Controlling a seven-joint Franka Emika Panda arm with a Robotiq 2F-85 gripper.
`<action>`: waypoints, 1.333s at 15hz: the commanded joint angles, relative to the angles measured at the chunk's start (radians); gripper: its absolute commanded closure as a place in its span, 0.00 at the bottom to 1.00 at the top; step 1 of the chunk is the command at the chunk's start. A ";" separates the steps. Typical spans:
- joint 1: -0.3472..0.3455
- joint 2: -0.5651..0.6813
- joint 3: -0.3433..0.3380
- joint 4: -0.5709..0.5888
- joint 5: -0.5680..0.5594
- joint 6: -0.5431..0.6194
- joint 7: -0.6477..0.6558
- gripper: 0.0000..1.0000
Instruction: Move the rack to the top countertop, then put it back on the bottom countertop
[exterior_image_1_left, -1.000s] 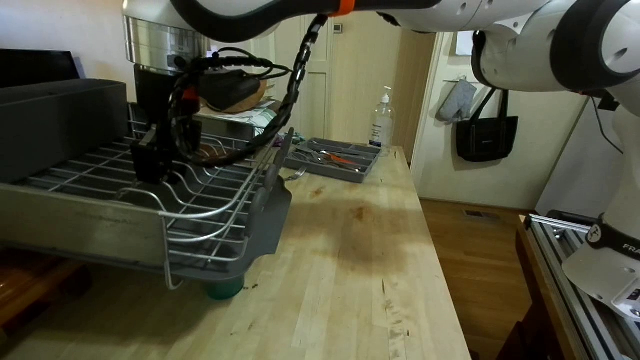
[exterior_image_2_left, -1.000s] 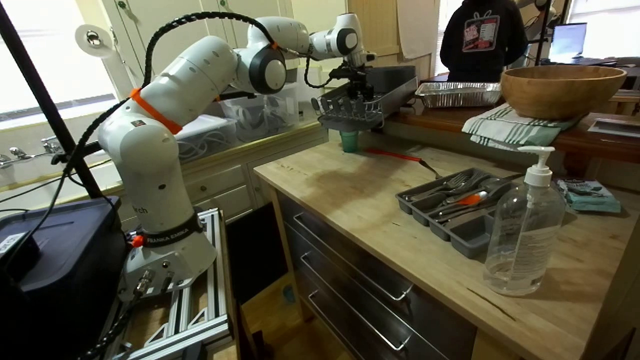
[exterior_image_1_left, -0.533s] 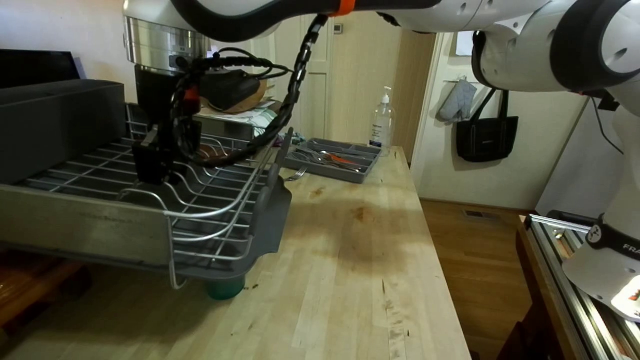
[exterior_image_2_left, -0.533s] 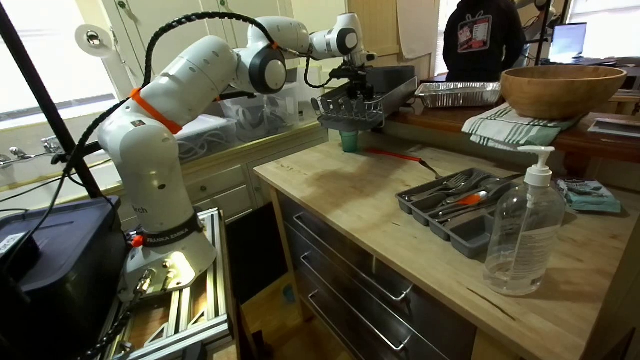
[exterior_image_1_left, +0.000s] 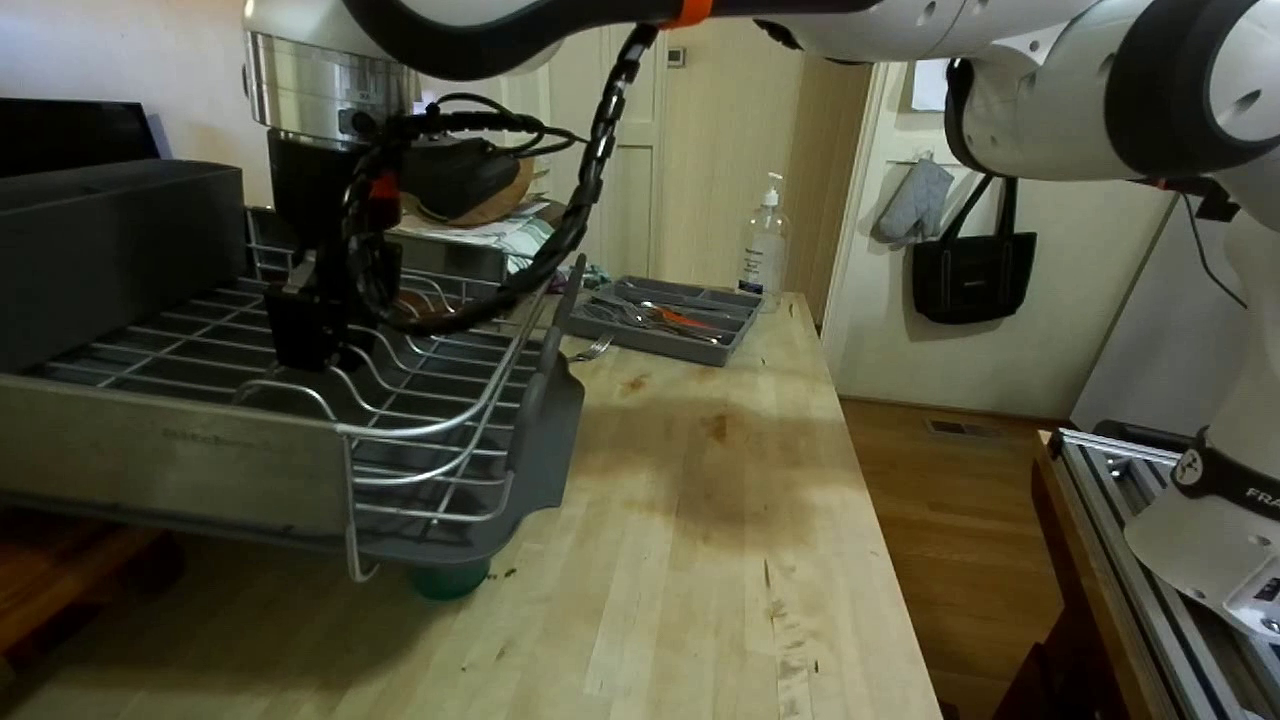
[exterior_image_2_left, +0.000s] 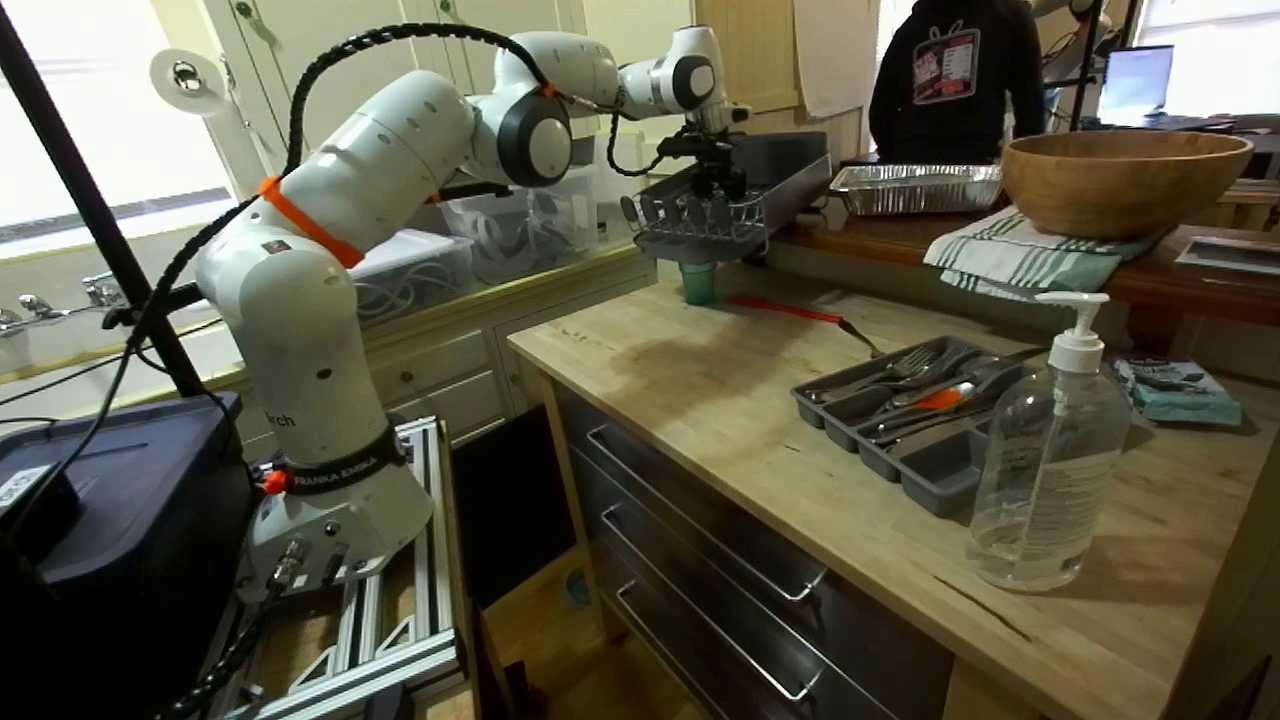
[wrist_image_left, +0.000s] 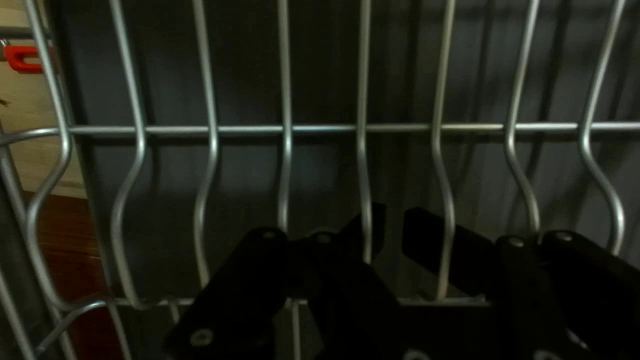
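Wooden bowl (exterior_image_2_left: 1125, 190) is resting on striped towel (exterior_image_2_left: 1030, 255), foil pan (exterior_image_2_left: 918, 198) lying just beside. Pump bottle (exterior_image_2_left: 1045, 480) is standing near cutlery tray (exterior_image_2_left: 935, 488). Black bag (exterior_image_1_left: 972, 280) is hanging beside grey mitt (exterior_image_1_left: 916, 203).

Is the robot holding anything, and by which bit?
I can't tell: the gripper reaches in among wires of the rack, but it's too dark to see whether it pinches any.
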 joint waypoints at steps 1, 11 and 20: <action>0.003 -0.091 0.018 -0.075 0.004 -0.045 -0.032 0.95; 0.011 -0.306 -0.007 -0.326 -0.025 -0.078 0.030 0.95; 0.013 -0.599 -0.028 -0.745 -0.080 0.010 0.220 0.95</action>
